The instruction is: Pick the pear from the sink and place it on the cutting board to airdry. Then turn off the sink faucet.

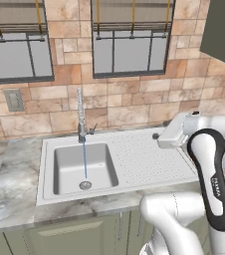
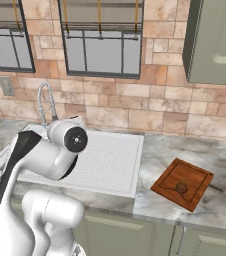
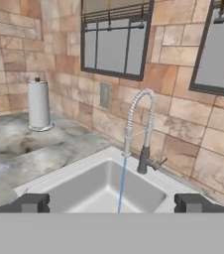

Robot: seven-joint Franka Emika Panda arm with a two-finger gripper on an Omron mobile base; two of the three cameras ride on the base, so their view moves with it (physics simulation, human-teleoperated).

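One remaining hazard: open, empty end effector (image 3: 112, 202), aimed at thin chrome spring-necked faucet (image 3: 136, 124), overshooting small side lever (image 3: 158, 163), blue stream (image 3: 120, 186) left running.

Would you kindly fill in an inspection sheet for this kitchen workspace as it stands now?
Surface: grey marbled stone counter carrying the sink and board.
Job's things: small brown-golden pear lies on the reddish-brown wooden cutting board; light grey sink basin holds no fruit; tall chrome spring-neck faucet is running, a thin blue water stream falls towards the round drain.
Clutter: white paper-towel roll on the counter.
Pincer: pincer open, empty, facing the faucet.
Cables: nothing seen.
Surroundings: tan stone-tile wall, dark-framed windows, grey wall outlet, grey-green cabinets.
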